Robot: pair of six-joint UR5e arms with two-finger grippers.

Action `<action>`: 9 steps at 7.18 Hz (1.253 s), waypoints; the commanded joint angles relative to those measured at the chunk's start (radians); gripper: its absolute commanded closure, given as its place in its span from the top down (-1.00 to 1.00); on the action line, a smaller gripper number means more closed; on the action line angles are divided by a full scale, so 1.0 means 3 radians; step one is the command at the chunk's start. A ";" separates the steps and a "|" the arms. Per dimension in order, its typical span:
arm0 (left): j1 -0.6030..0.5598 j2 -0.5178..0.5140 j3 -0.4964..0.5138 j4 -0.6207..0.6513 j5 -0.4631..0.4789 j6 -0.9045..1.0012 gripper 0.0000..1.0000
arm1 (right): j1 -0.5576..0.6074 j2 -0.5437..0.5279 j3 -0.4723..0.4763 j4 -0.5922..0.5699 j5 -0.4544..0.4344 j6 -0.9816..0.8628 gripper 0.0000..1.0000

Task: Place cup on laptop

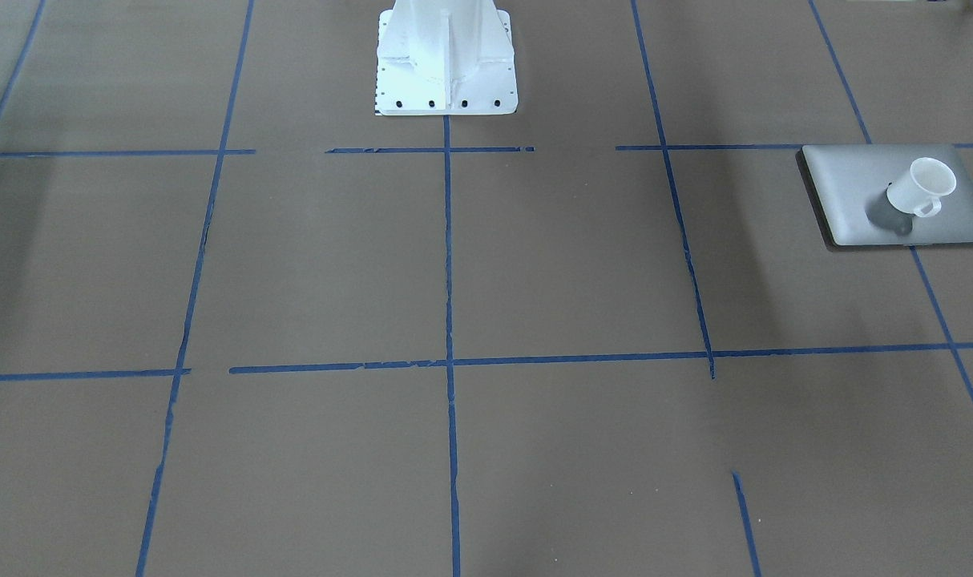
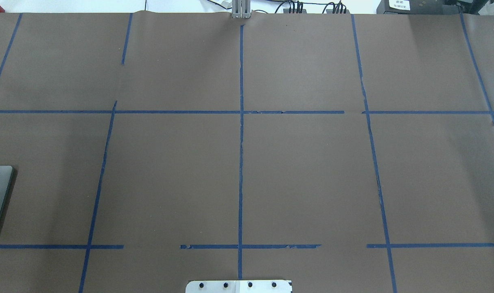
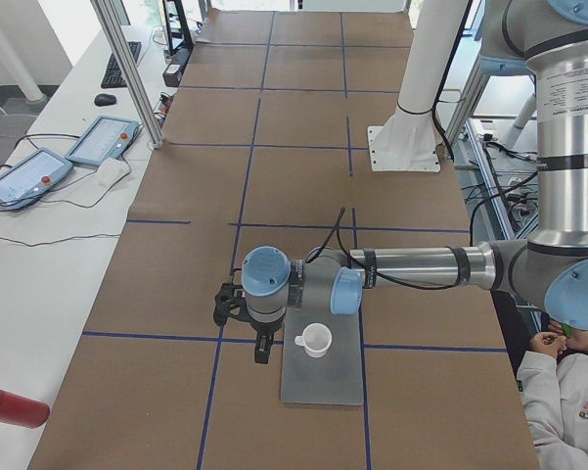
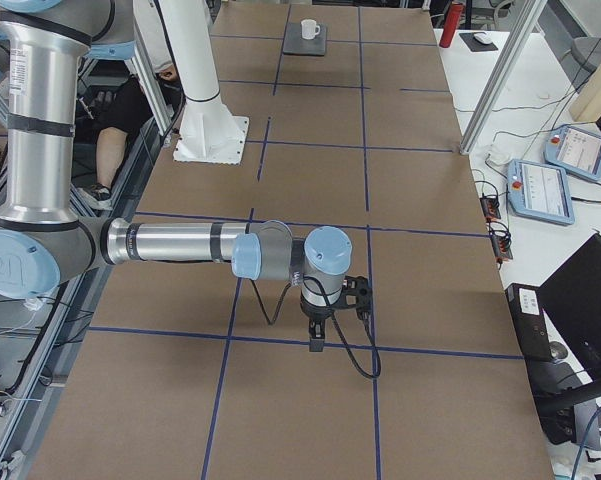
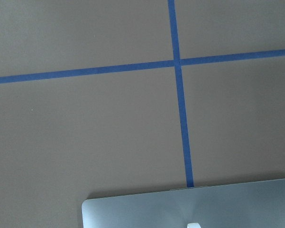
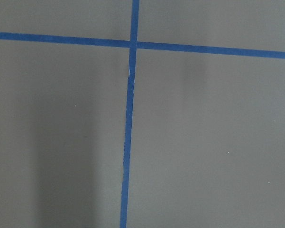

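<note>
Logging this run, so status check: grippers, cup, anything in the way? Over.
Cup upright on laptop. Left gripper beside laptop, clear of cup; open or shut unreadable. Right gripper far from both, also unreadable. Nothing seen blocking.

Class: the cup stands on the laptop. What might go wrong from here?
1. The left gripper hangs well above the cup; a dip as it leaves might tip the cup over.
2. The cup stands free on the laptop, whose lid looks smooth; a nudge might slide it.
</note>
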 commanded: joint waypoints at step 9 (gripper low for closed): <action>-0.0001 -0.0026 -0.0050 0.0001 0.0014 0.0018 1.00 | 0.0000 0.0000 0.0000 0.0000 0.0001 0.0000 1.00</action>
